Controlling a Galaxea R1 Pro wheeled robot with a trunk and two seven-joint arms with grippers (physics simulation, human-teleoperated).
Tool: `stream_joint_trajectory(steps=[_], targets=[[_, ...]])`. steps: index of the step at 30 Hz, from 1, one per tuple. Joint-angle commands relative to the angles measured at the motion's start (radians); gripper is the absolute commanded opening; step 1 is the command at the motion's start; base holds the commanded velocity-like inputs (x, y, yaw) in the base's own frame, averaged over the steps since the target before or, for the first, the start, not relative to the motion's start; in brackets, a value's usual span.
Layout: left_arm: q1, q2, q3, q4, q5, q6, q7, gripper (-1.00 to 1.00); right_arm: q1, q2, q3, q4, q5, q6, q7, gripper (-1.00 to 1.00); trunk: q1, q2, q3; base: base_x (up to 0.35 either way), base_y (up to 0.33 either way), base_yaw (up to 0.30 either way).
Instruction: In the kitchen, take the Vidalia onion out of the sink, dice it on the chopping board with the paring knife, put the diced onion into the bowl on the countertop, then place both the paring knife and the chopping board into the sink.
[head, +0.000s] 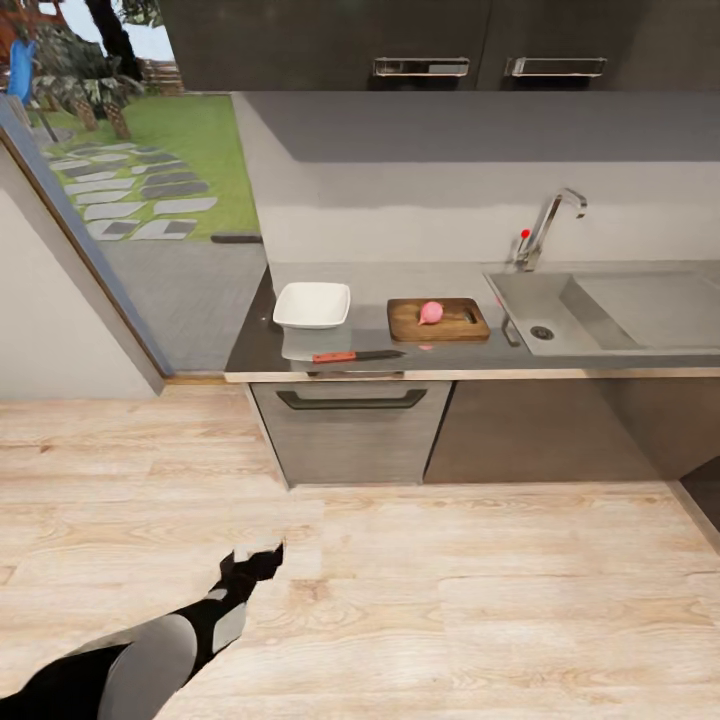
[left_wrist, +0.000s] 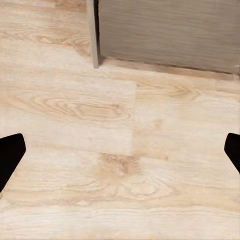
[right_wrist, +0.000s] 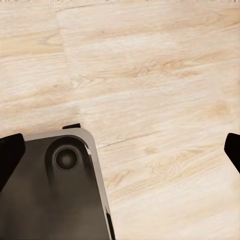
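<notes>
The pinkish Vidalia onion (head: 431, 313) lies whole on the brown chopping board (head: 410, 322), on the grey countertop (head: 260, 345). Just in front of the board, near the counter's front edge, lies the paring knife (head: 355, 356), its red handle pointing left. Left of the board sits the white square bowl (head: 312, 305), which looks empty. The sink (head: 530, 298) with its chrome tap (head: 547, 225) is to the right. My left gripper (head: 262, 560) (left_wrist: 120, 155) hangs low over the wooden floor, well short of the counter, open and empty. My right gripper (right_wrist: 120, 155) is open over the floor.
A grey drawer front with a dark handle (head: 350, 400) sits under the counter. A glass door (head: 120, 200) to the garden is at the left, and dark upper cabinets (head: 420, 40) hang above. Wooden floor (head: 450, 600) stretches between me and the counter. My base (right_wrist: 50, 190) is under the right gripper.
</notes>
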Motion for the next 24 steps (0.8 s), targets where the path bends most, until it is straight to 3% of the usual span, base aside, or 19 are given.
stream_joint_trajectory(steps=[1,6,11,18,24], targets=[[0.019,0.001,0.007,0.004,-0.007,-0.046,0.003,1.00,0.001,0.000,-0.001,-0.004,0.001,-0.001,-0.002,1.00,0.001,-0.002,-0.001,0.000,0.000,0.000],[0.163,0.013,0.007,0.006,-0.007,-0.318,0.028,1.00,-0.002,-0.008,-0.001,-0.026,0.003,0.005,-0.002,1.00,0.001,-0.002,-0.001,0.000,0.000,0.000],[0.259,0.038,0.007,0.006,-0.007,-0.500,0.045,1.00,-0.006,-0.029,-0.001,-0.086,0.000,0.042,-0.002,1.00,0.001,-0.002,-0.001,0.000,0.000,0.000],[0.347,0.058,0.007,0.006,-0.007,-0.655,0.050,1.00,-0.007,-0.046,0.000,-0.139,-0.006,0.068,-0.001,1.00,0.001,-0.002,-0.001,0.000,0.000,0.000],[0.384,0.072,0.007,0.006,-0.007,-0.655,0.051,1.00,-0.007,-0.051,0.001,-0.125,-0.006,0.061,0.012,1.00,0.001,-0.002,-0.001,0.000,0.000,0.000]])
